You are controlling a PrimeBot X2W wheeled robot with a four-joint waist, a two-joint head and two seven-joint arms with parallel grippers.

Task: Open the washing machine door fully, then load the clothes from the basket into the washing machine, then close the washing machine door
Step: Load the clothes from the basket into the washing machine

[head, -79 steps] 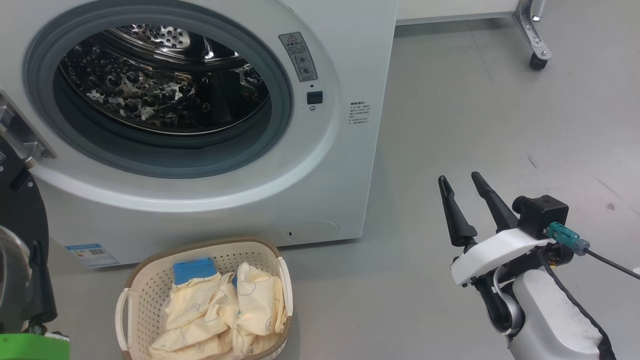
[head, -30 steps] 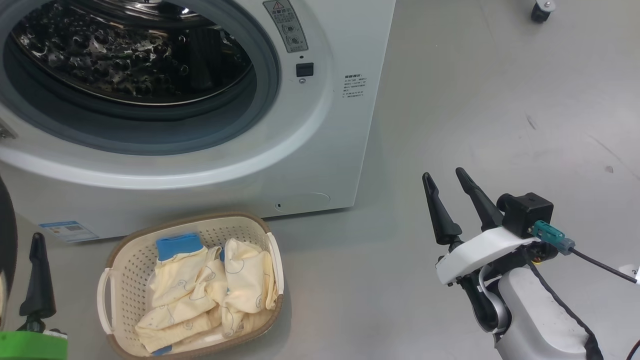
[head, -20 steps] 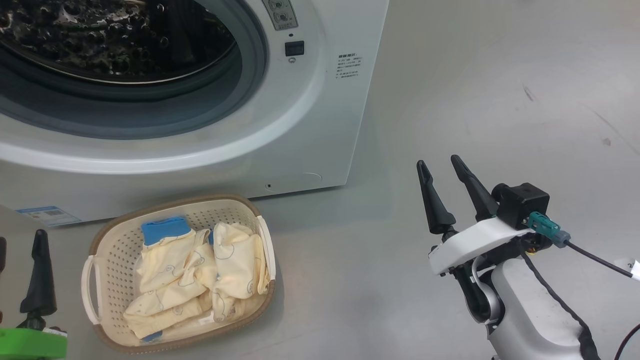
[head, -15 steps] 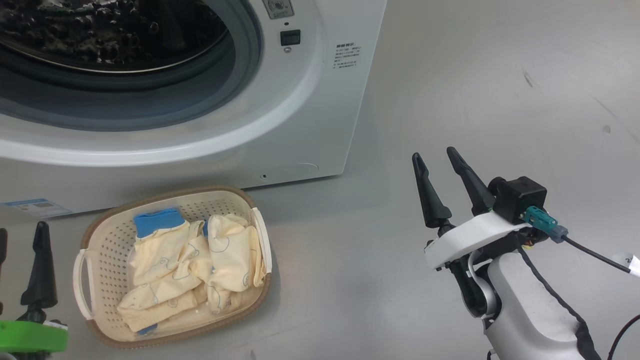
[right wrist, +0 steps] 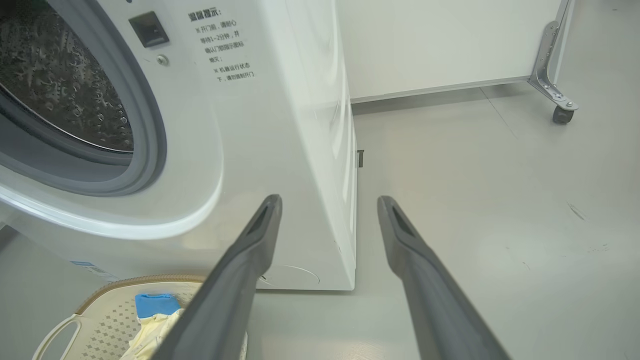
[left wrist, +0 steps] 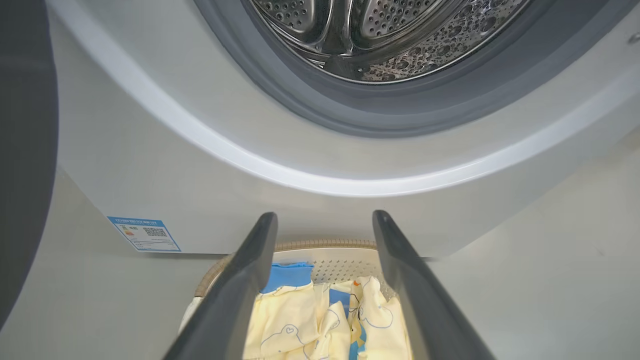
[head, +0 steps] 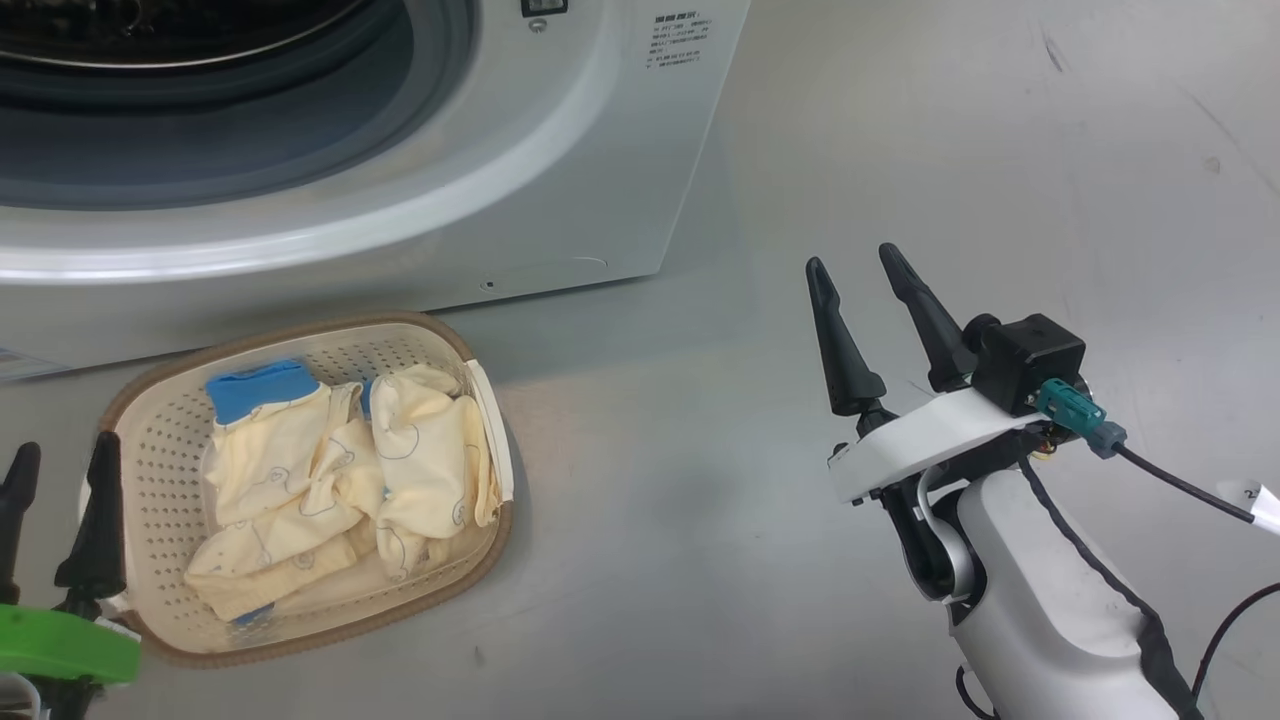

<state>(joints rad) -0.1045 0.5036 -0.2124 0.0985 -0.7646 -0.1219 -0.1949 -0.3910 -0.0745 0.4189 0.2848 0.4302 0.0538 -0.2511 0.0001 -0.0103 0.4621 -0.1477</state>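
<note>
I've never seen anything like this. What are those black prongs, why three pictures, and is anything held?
A two-armed robot. One picture looks down from its head; the other two look forward from each wrist. The prongs are its grasping parts: the left end effector by the basket, the right end effector above the floor. Both are open and empty. Pale yellow clothes lie in the basket, on the floor before the washing machine, whose drum is uncovered.
</note>
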